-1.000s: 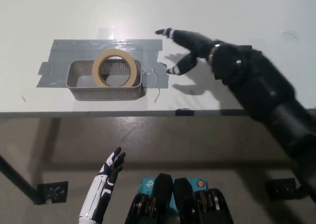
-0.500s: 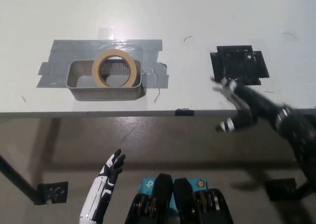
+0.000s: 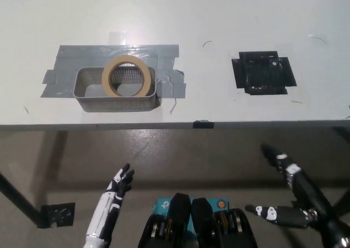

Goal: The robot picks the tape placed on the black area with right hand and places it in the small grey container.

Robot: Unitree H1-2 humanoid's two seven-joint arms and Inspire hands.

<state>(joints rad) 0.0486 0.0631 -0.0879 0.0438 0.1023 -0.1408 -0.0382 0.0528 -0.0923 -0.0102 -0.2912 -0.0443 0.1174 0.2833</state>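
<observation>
A beige tape roll (image 3: 127, 76) leans inside the small grey mesh container (image 3: 87, 89), resting across its rim. The container stands on a patch of grey tape at the table's left. The black area (image 3: 263, 73) at the table's right is bare. My black right hand (image 3: 290, 196) is low at the bottom right, below the table's front edge, open with its fingers spread and holding nothing. My white left hand (image 3: 117, 185) rests at the lower left, also below the table edge, open.
The white table (image 3: 208, 18) ends in a front edge running across the middle of the view. Below it lies a brown floor, with a black bracket (image 3: 54, 213) at the lower left.
My right hand has drawn back from the table near the container, past the black area, down to the bottom right. The tape stays in the container.
</observation>
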